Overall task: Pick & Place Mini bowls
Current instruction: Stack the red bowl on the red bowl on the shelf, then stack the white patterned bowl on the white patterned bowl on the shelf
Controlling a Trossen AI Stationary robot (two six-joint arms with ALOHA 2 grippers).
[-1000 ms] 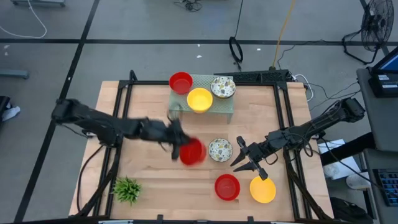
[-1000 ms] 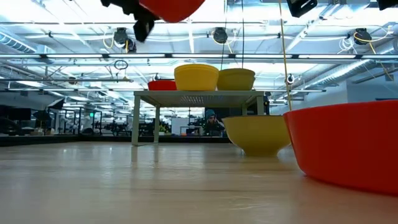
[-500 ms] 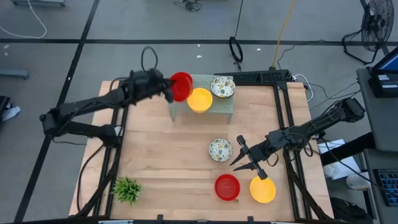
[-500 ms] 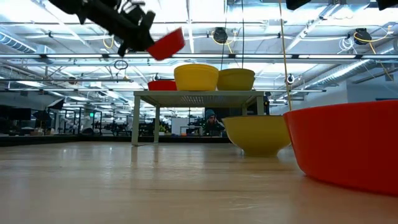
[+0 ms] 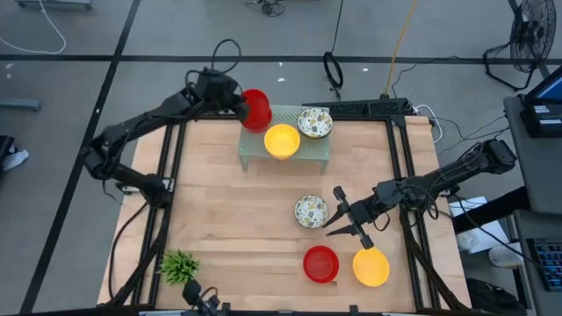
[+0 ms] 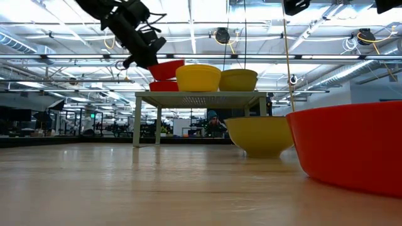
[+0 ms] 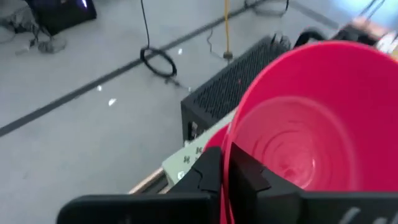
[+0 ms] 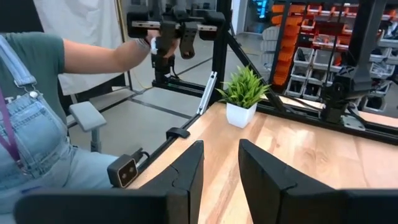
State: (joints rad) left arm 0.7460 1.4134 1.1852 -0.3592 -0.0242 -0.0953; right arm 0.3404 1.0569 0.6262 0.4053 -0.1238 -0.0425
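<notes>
My left gripper [image 5: 239, 107] is shut on a red mini bowl [image 5: 256, 109] over the far left corner of the pale green mesh stand [image 5: 309, 151]. In the low view this bowl [image 6: 168, 68] hangs just above another red bowl [image 6: 162, 86] that sits on the stand. A yellow bowl [image 5: 282, 140] and a speckled bowl [image 5: 314, 123] also rest on the stand. On the table lie a speckled bowl [image 5: 311, 211], a red one [image 5: 320, 263] and a yellow one [image 5: 371, 267]. My right gripper [image 5: 334, 213] hovers open beside the speckled table bowl, holding nothing. My left gripper pinches the red bowl's rim [image 7: 231, 142], one finger [image 7: 210, 175] outside the wall and one finger [image 7: 250, 175] inside. The fingers come from the table's left, slanting down. The bowl is tilted, its held side down, over the red bowl on the stand; whether they touch I cannot tell.
A small green plant [image 5: 179, 266] stands at the table's near left corner. A black frame rail [image 5: 172, 158] runs along the table's left side. In the right wrist view a person [image 8: 37, 112] sits beside the table, one arm stretched out.
My left gripper has swung from the middle of the table toward the far edge, carrying the red bowl to the stand's far left corner. The bowl has tipped onto a slant and now hangs over the red bowl on the stand.
</notes>
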